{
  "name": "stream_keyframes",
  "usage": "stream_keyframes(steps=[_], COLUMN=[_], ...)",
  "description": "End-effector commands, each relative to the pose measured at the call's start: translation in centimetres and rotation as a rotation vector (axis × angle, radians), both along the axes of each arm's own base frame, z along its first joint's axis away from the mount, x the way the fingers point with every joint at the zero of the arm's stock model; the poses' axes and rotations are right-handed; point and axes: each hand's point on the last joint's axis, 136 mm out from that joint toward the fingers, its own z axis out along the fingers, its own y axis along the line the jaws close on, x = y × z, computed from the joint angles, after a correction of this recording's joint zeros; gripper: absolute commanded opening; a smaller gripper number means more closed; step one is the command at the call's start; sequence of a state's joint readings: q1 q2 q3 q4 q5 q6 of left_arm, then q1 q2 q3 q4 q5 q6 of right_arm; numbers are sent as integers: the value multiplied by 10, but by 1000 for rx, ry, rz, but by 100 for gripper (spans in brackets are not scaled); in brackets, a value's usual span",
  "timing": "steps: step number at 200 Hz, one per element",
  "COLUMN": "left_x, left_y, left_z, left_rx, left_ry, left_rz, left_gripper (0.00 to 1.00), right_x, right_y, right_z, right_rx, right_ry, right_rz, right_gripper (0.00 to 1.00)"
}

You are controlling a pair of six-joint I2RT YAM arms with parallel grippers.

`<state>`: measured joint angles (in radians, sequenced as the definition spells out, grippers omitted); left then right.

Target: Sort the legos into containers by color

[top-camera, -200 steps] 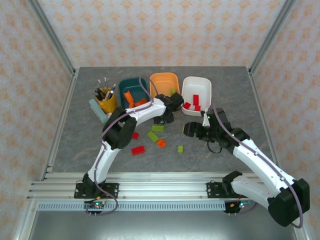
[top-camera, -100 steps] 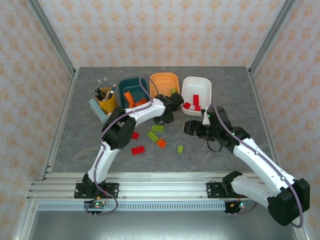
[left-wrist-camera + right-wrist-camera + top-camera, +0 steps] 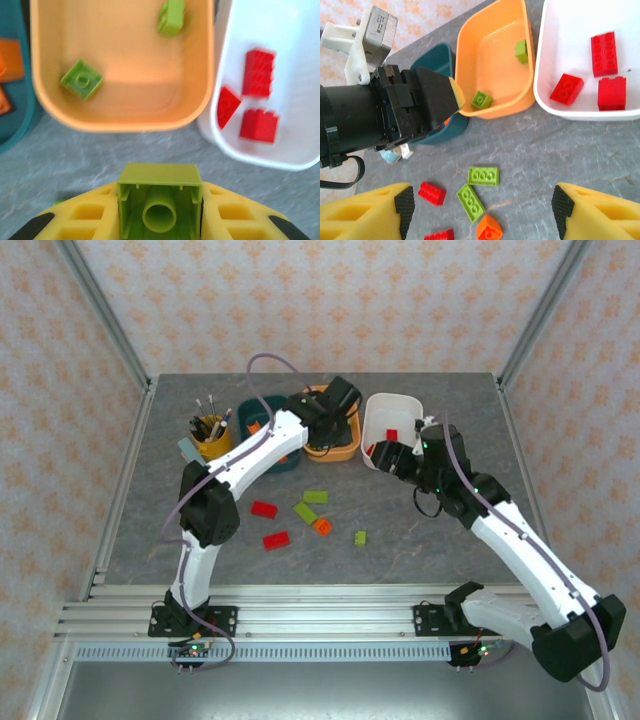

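Green lego (image 3: pixel 160 192) held over desk (image 3: pixel 75 160), just short of orange bin (image 3: pixel 130 95) w/ two greens inside: judged colour-match drop pending. L jaws: clenched on green lego, narrow gap. R jaws: wide apart, nothing held, up by white bin (image 3: pixel 565 45) w/ reds, loose legos in view; likely next pick.

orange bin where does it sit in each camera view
Top external: orange bin in the upper middle.
Left wrist: upper left to centre, two green bricks inside.
Right wrist: top centre.
Shared landmark: the white bin with red bricks, directly to its right.
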<state>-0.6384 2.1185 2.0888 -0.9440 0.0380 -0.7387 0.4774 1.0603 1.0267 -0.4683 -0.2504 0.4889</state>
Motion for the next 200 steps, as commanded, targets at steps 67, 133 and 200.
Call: stream_keyframes(steps=[67,133,200], left_x=[71,70,69], left_y=[-13,-16,19], left_z=[-83,-93,-3], left_rx=[-91,-98,-21], left_ry=[122,141,-35], left_rz=[-6,-26,44], left_gripper=[29,54,60], right_x=[39,33,31], right_y=[9,8,8], right_z=[-1,-13,-14], right_rx=[-28,-28,-68], right_ry=[68,96,94], right_rz=[-75,-73,-39], right_gripper=[74,74,73])
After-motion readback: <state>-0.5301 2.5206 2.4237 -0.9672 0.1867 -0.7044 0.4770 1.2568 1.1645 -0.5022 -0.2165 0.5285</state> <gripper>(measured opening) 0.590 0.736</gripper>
